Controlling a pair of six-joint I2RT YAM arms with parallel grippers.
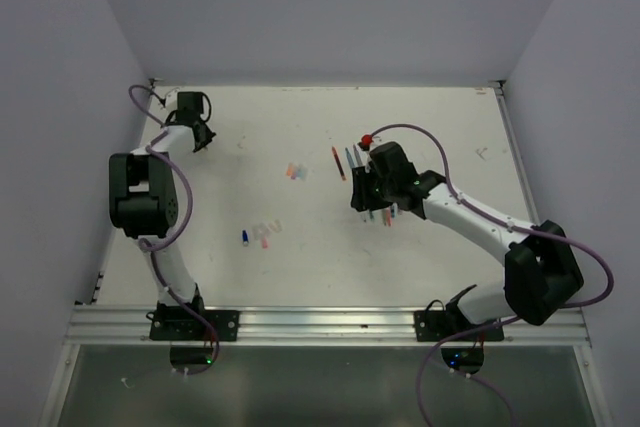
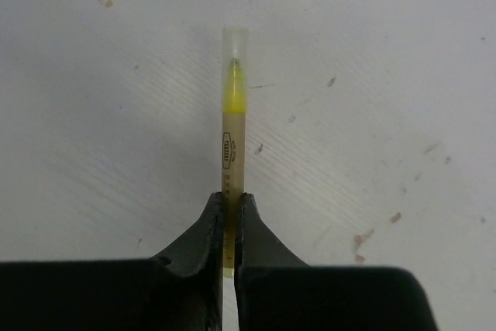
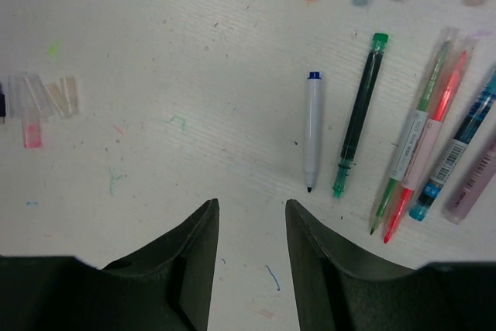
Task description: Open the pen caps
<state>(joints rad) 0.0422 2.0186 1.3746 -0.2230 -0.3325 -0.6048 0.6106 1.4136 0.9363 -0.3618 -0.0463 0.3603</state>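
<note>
Two fingers of the left gripper (image 2: 229,203) pinch a yellow highlighter (image 2: 232,153) by its barrel. Its clear cap (image 2: 235,44) is on the tip at twelve o'clock, over the white table (image 2: 387,75). The right gripper (image 3: 252,215) hangs with jaws parted and nothing between them. Loose caps (image 3: 43,98), clear and one pink, lie at ten o'clock. A white pen (image 3: 312,133) and a green pen (image 3: 358,118) lie at one o'clock.

Top camera views the whole table (image 1: 330,267) from above; wrist cameras (much nearer) face its surface.
</note>
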